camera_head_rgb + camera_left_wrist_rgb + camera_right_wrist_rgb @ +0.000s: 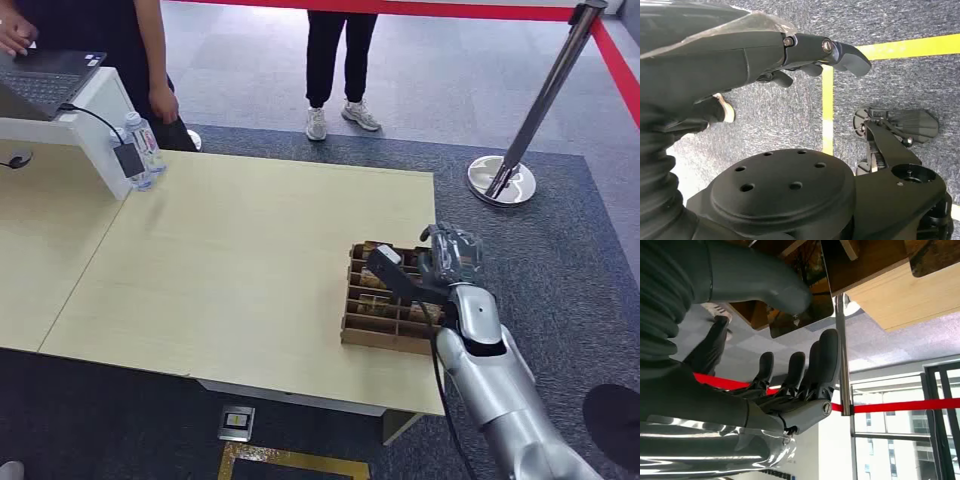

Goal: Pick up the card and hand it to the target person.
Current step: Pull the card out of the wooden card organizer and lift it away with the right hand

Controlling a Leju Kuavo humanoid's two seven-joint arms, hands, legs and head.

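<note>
My right hand hovers over the far right part of a wooden compartment tray at the table's right edge. In the right wrist view a dark glossy card stands in the tray. The thick thumb lies against one face of it and the dark fingers stand spread on the other side, apart from the card. The hand does not grip it. My left hand hangs beside my body above the carpet, fingers loosely extended and holding nothing.
One person stands beyond the table's far edge. Another person is at the far left by a laptop and a water bottle. A stanchion with a red belt stands at the far right.
</note>
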